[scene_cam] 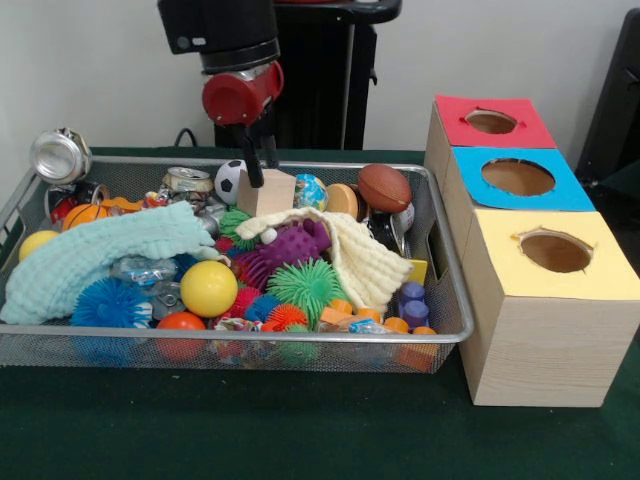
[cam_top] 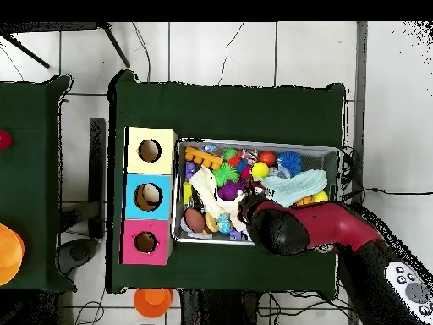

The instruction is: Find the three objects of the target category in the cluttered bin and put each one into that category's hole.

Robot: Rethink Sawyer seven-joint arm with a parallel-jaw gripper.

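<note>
Front view: gripper [scene_cam: 252, 170] is reaching into the bin [scene_cam: 440, 330], its tip touching the wooden block [scene_cam: 268, 192] at the bin's back; whether it is pinching cannot be told. Search step underway.

Overhead view: arm [cam_top: 309, 227] is covering the block; the next move needs a firm grip before any lift toward the holes [cam_top: 148, 197].

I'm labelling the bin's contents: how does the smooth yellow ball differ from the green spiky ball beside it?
The smooth yellow ball has a plain, glossy surface; the green spiky ball is covered all over in soft bristles. The yellow ball's outline is a clean circle, the green ball's ragged. The yellow one lies next to the pale mint knitted cloth, the green one below the purple spiky toy. Both are round, of similar size, and lie in the wire mesh bin.
</note>
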